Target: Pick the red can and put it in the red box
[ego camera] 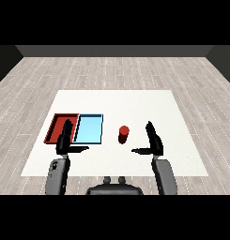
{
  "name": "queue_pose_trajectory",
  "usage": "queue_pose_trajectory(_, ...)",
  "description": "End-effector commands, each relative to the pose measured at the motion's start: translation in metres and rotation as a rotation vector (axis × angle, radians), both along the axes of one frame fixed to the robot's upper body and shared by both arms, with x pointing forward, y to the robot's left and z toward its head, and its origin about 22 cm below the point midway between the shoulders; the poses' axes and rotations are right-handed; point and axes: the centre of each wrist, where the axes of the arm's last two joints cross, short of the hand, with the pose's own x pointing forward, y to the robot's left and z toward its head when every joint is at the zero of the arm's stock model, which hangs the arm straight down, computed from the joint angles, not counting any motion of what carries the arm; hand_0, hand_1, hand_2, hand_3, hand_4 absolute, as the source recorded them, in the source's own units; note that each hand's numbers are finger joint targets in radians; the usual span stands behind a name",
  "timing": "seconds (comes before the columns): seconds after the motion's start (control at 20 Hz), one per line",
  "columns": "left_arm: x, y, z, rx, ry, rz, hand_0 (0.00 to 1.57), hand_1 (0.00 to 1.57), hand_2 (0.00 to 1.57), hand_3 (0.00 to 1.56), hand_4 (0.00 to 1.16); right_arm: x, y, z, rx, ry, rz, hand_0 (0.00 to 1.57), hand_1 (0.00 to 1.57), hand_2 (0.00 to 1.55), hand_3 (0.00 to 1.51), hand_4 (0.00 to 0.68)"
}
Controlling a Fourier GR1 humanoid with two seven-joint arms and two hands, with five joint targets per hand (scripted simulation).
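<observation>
What lies before me besides the job

A white table (135,105) spreads out in front of me, set on a floor of pale grey wood planks (111,70) that runs back to a dark wall. On the table's left part I see a light blue tray (89,129), lying flat with its dark rim showing, its long sides running away from me.

Between your right hand (155,140) and the red can (123,134): bare table (135,105), nothing in the way. From can to red tray (54,125), the light blue tray (88,129) lies between; your left hand (65,138) overlaps the red tray's near right edge.
</observation>
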Motion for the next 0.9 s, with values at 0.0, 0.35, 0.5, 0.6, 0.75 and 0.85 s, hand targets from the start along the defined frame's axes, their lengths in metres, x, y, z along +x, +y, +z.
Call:
queue_pose_trajectory(0.0, 0.003, 0.003, -0.007, -0.007, -0.101, 0.004, 0.0, 0.0, 0.0, 0.0, 0.0, 0.005, 0.015, 0.001, 0.059, -0.084, 0.019, 0.0, 0.0, 0.0, 0.0, 0.0)
queue_pose_trajectory(0.35, -0.001, -0.006, 0.016, -0.039, -0.115, -0.004, 0.0, 0.0, 0.0, 0.0, 0.0, -0.017, 0.016, -0.006, 0.04, -0.078, 0.025, 0.0, 0.0, 0.0, 0.0, 0.0)
queue_pose_trajectory(0.5, -0.013, -0.007, -0.012, -0.025, -0.121, -0.003, 0.0, 0.0, 0.0, 0.0, 0.0, -0.009, 0.007, 0.001, 0.042, -0.091, -0.004, 0.0, 0.0, 0.0, 0.0, 0.0)
queue_pose_trajectory(0.6, 0.001, -0.008, -0.013, -0.007, -0.102, 0.012, 0.0, 0.0, 0.0, 0.0, 0.0, -0.011, -0.002, -0.026, 0.038, -0.077, 0.013, 0.0, 0.0, 0.0, 0.0, 0.0)
queue_pose_trajectory(0.75, -0.015, 0.0, -0.017, -0.02, -0.119, -0.007, 0.0, 0.0, 0.0, 0.0, 0.0, 0.023, 0.014, -0.01, 0.055, -0.065, -0.014, 0.0, 0.0, 0.0, 0.0, 0.0)
queue_pose_trajectory(0.85, 0.001, 0.001, -0.011, -0.02, -0.089, 0.004, 0.0, 0.0, 0.0, 0.0, 0.0, 0.021, -0.001, -0.014, 0.052, -0.065, -0.012, 0.0, 0.0, 0.0, 0.0, 0.0)
